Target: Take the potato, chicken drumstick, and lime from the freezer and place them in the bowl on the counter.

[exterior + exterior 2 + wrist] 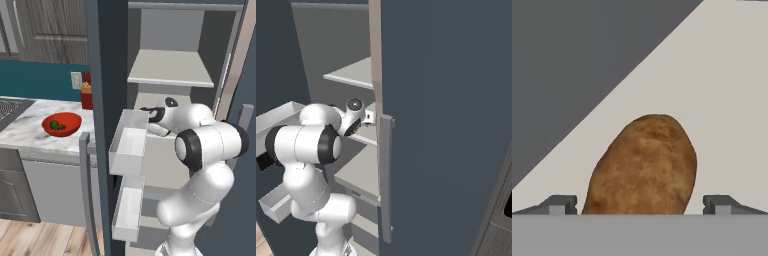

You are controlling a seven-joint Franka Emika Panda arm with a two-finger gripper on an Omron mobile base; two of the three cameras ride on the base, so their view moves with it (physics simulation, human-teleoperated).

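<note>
In the hand view the brown potato point(644, 165) lies on a pale freezer shelf point(727, 100). It sits between the fingertips point(562, 204) of my open gripper point(639, 205), and no contact shows. My arm reaches into the open freezer point(170, 70), its hand point(152, 114) at the middle shelf. The red bowl point(70, 120) stands on the marbled counter point(30, 132) to the left. It holds the green lime point(54, 124) and a small darker piece I cannot make out. The chicken drumstick is not told apart anywhere.
Two clear door bins point(129, 145) hang on the open left freezer door, close beside my arm. The right door point(446, 125) with its grey handle point(386, 175) stands on the other side. A red knife block stands behind the bowl, and a sink point(10, 111) lies at far left.
</note>
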